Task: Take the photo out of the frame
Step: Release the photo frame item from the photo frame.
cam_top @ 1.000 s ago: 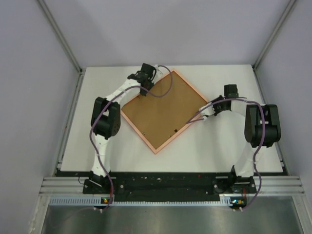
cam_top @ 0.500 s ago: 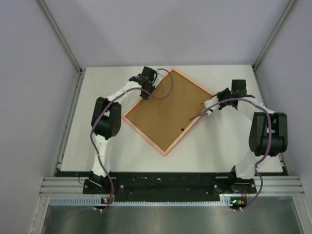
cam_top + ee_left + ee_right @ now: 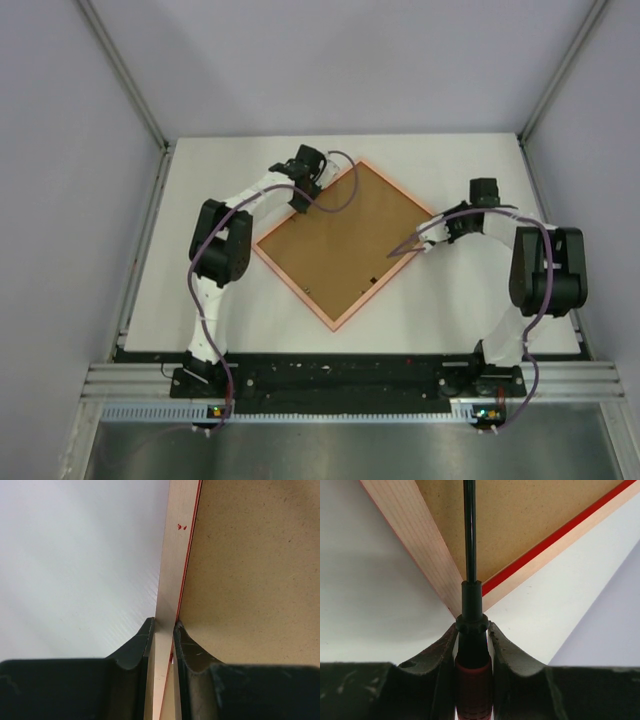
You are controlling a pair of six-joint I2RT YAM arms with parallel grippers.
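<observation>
- Two grips: my left fingers (image 3: 131, 652) clamp the upper-left rim of the frame (image 3: 343, 240); right fingers (image 3: 439, 652) clamp a screwdriver (image 3: 469, 555).
- Frame lies back-up mid-picture; the shaft points left across it; I can't see the photo.

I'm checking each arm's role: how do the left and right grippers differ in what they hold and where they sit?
The left gripper pinches the pale rim of the frame directly; the right gripper holds a screwdriver instead. The left gripper sits on the frame's far-left edge; the right gripper is at its right corner, the screwdriver's black shaft reaching over the brown back. Both are shut on something.
</observation>
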